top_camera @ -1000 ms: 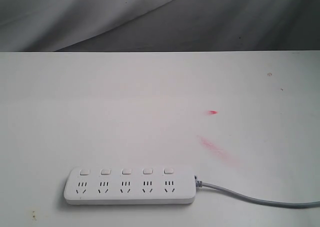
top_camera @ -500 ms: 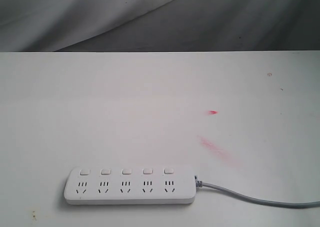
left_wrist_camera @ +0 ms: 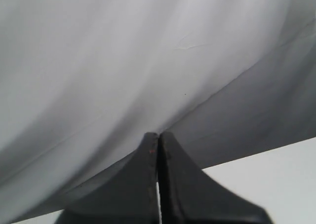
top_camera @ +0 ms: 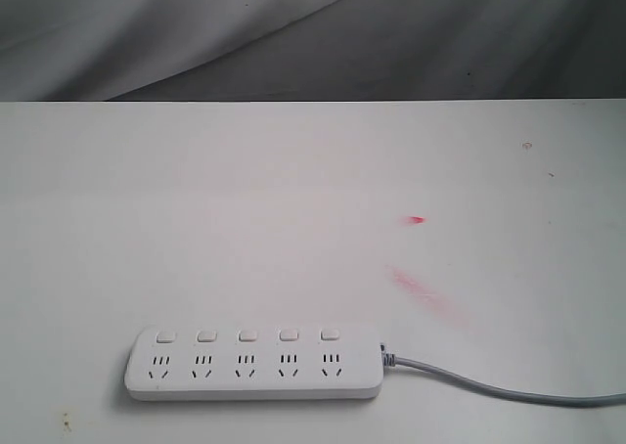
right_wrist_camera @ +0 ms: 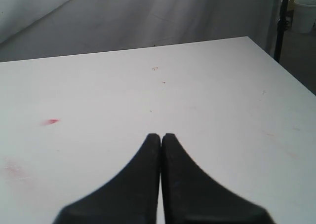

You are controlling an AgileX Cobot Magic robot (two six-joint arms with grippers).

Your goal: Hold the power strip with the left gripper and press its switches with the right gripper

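The white power strip (top_camera: 252, 364) lies flat near the front of the white table (top_camera: 293, 190), long side across the exterior view. Its five square switches (top_camera: 247, 335) run along its far edge, and a grey cord (top_camera: 489, 386) leaves its right end. Neither arm shows in the exterior view. My left gripper (left_wrist_camera: 159, 135) is shut, empty, and faces the grey backdrop above the table's edge. My right gripper (right_wrist_camera: 161, 136) is shut too, with nothing in it, over bare white table. The strip shows in neither wrist view.
Red marks (top_camera: 418, 219) and a pink smear (top_camera: 421, 289) stain the table right of centre. A grey cloth backdrop (top_camera: 313, 33) hangs behind the far edge. In the right wrist view a black pole (right_wrist_camera: 280, 21) and a white tub (right_wrist_camera: 305, 14) stand beyond the table's corner.
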